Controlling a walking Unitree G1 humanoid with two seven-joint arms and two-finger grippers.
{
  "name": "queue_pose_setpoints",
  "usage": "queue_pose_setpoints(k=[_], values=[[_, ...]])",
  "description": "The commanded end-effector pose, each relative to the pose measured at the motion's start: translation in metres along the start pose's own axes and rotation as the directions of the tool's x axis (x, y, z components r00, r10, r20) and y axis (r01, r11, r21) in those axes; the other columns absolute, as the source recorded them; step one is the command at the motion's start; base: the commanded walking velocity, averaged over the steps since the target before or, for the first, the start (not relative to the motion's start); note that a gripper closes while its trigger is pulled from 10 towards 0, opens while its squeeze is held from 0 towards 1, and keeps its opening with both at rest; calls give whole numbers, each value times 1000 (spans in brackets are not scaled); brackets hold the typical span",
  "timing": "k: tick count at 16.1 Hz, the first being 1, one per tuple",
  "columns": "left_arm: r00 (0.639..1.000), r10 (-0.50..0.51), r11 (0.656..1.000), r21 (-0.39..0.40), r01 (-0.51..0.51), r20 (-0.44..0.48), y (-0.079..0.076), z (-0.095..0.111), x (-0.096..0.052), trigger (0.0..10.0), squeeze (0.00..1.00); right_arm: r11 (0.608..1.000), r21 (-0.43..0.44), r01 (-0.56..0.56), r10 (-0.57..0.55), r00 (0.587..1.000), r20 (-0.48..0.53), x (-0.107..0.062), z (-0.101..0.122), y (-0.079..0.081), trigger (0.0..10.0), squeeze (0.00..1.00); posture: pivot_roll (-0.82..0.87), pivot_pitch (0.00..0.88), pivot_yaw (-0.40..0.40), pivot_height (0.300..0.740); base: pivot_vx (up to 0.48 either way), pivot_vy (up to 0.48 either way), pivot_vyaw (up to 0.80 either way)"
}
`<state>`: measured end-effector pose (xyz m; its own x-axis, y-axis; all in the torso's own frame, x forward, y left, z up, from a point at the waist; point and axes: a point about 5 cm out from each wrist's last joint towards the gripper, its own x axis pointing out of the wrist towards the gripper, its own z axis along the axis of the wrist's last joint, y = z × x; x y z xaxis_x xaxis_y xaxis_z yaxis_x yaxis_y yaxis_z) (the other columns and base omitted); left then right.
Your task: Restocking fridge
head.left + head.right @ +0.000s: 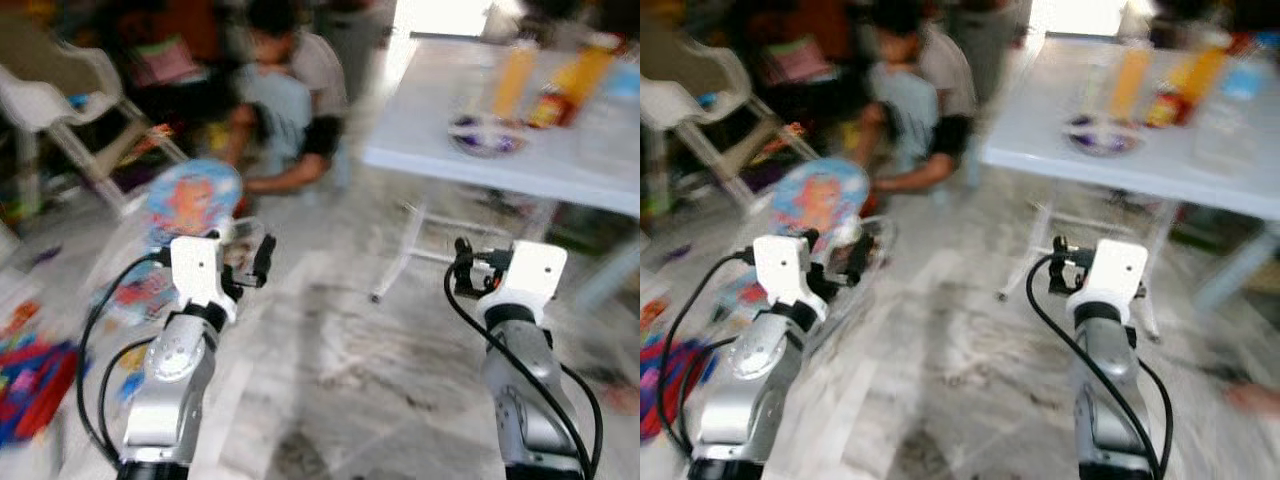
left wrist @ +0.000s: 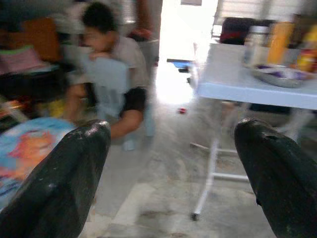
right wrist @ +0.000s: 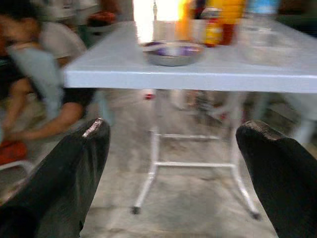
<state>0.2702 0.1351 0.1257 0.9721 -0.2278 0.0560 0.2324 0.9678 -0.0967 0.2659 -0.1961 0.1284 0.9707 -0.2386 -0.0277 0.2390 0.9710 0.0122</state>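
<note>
**Robot nears the supplies, both grippers empty**

Across a marble floor (image 1: pixel 340 390), the humanoid faces a white tabletop (image 3: pixel 198 72) carrying orange bottles (image 1: pixel 515 75), a red-labelled jar (image 3: pixel 214 29) and a steel dish (image 3: pixel 172 52), the likely goods for the fridge. Views are blurred. Both arms are raised forward at about waist height, wrists level: the left gripper (image 2: pixel 171 173) spread wide and holding nothing, the right gripper (image 3: pixel 173 173) likewise spread, pointed at the tabletop's edge. A person (image 1: pixel 290 100) sits on a plastic chair (image 1: pixel 60 90). Best approach, by judgement: stop square to the tabletop, steady, then reach for one bottle.
</note>
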Motion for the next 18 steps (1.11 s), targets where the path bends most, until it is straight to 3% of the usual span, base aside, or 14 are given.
queue_pose_setpoints(k=[1, 5, 12, 18], values=[[999, -31, 1000, -2, 31, 14, -6, 5, 2, 10000, 0, 1000, 6, 22, -22, 1000, -7, 1, 0, -6, 10000, 0, -79, 38, 21, 740, 326, 0, -800], [999, -51, 999, -8, 52, 13, -8, 5, 2, 10000, 0, 1000, 23, 21, -21, 1000, -2, 0, 0, -5, 10000, 0, -81, 40, 21, 740, 413, 0, -720], [998, -61, 998, -7, 61, 6, -10, 3, 4, 10000, 0, 1000, 8, -18, 17, 1000, 25, 2, 3, 0, 10000, 0, -83, 32, 26, 740, 480, 0, 0], [998, -70, 998, 0, 70, 6, -10, 4, 6, 10000, 0, 1000, 15, -17, 17, 1000, 24, 3, 2, 1, 10000, 0, -81, 32, 31, 740, 480, 0, 409]])
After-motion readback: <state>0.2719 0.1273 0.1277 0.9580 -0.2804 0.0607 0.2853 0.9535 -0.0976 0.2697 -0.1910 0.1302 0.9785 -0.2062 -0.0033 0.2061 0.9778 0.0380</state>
